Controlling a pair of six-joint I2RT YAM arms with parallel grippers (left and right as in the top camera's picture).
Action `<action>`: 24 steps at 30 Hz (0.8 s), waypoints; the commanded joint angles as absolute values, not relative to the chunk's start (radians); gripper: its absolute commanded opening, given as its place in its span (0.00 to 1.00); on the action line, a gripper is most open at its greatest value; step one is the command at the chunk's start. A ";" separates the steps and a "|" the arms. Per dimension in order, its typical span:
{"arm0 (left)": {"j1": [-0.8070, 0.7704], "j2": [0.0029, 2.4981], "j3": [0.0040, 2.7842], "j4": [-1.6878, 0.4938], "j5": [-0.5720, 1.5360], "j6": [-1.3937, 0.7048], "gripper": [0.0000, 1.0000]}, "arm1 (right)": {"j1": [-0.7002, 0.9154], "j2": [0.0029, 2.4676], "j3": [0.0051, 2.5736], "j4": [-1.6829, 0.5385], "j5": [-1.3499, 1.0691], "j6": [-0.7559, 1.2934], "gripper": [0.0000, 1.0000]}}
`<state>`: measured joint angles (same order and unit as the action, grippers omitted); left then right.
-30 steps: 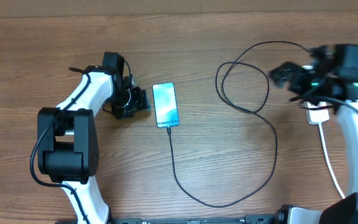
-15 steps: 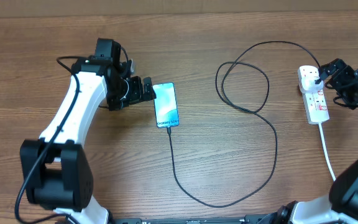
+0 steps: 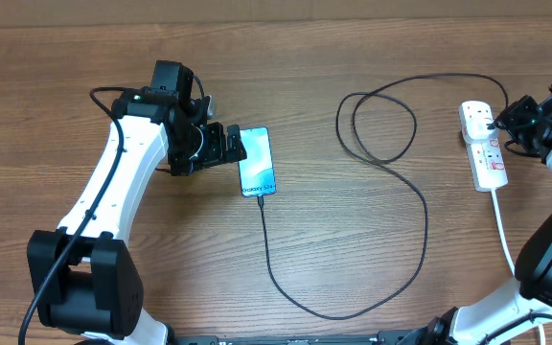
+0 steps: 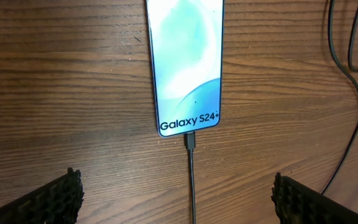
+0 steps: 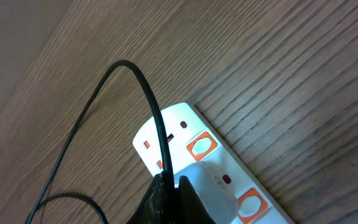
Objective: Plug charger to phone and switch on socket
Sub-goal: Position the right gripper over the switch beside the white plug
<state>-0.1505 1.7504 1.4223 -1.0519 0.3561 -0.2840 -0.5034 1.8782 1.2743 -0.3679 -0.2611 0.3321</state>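
The phone lies flat and lit, with the charger's plug tip seated in its bottom edge. From there the thin black charger cable loops across the table to the socket. My left gripper hovers just left of the phone, open; in its wrist view the cable runs between the wide-apart fingers. My right gripper is shut and sits over the socket, beside a white adapter and an orange switch. The cable ends at its fingertips.
The socket's thick white cord trails toward the table's near edge on the right. The cable's big loop lies between the phone and the socket. A second orange switch shows lower on the strip.
The left gripper has swung up to the phone's left side and opened wide. The right arm has come down close to the socket, and its jaws have closed.
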 commanded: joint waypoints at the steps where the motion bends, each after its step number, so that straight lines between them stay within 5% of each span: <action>1: -0.154 1.726 1.439 -1.054 0.366 -0.265 1.00 | -0.519 1.927 1.282 -0.392 -0.188 0.345 0.04; 8: -0.154 1.726 1.439 -1.046 0.362 -0.265 1.00 | -0.519 1.917 1.282 -0.421 -0.334 0.344 0.06; 9: -0.154 1.726 1.439 -1.047 0.362 -0.265 1.00 | -0.519 1.913 1.282 -0.428 -0.352 0.344 0.30; 10: -0.154 1.726 1.439 -1.047 0.363 -0.265 1.00 | -0.519 1.910 1.282 -0.433 -0.364 0.344 0.67; 12: -0.154 1.726 1.439 -1.047 0.362 -0.265 1.00 | -0.519 1.895 1.283 -0.451 -0.372 0.344 0.82; 14: -0.154 1.726 1.439 -1.047 0.358 -0.265 1.00 | -0.519 1.859 1.284 -0.473 -0.372 0.315 0.89; 24: -0.154 1.726 1.439 -1.045 0.355 -0.258 1.00 | -0.598 1.680 1.285 -0.537 -0.309 0.285 0.92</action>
<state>-0.1505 1.7504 1.4223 -1.0477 0.3550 -0.2836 -0.5465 1.7370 1.2827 -0.5205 -0.3321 0.2935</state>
